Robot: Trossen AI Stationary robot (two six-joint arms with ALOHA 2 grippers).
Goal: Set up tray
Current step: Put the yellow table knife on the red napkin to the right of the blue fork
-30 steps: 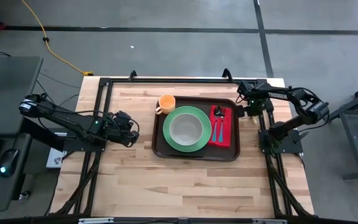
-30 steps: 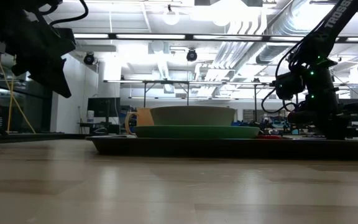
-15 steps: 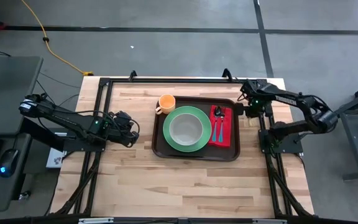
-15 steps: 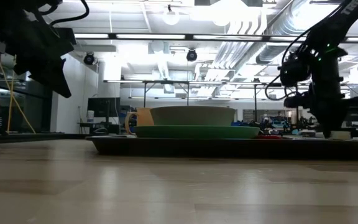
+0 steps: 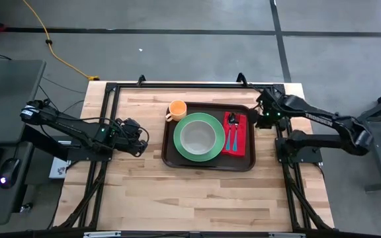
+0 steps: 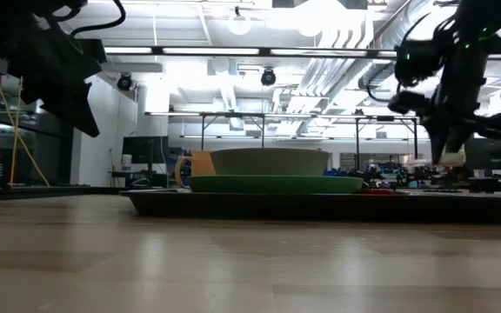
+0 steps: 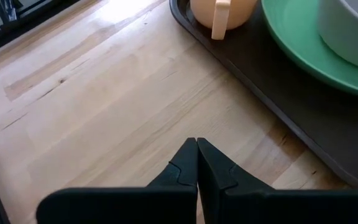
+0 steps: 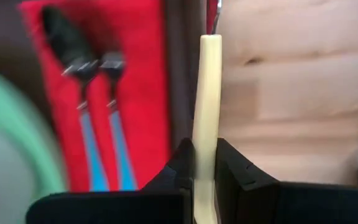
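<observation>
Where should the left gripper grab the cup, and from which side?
Probably the handle, coming in from the left. The cup stands upright in a left corner of the tray, and its handle points out toward the left gripper, which is shut over bare table beside the tray. The plate crowds the cup's other side. Open the fingers first, then close across the handle.

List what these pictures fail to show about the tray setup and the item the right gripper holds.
- Pale yellow utensil in the right gripper: its working end is hidden, blurred and overlapping the tray rim in the right wrist view, too small in the high view.
- Red napkin cutlery: low view shows none, hidden behind the tray rim.
- Bowl contents: hidden by its wall in low view.
- Orange cup: cut off by the left wrist picture's edge.
</observation>
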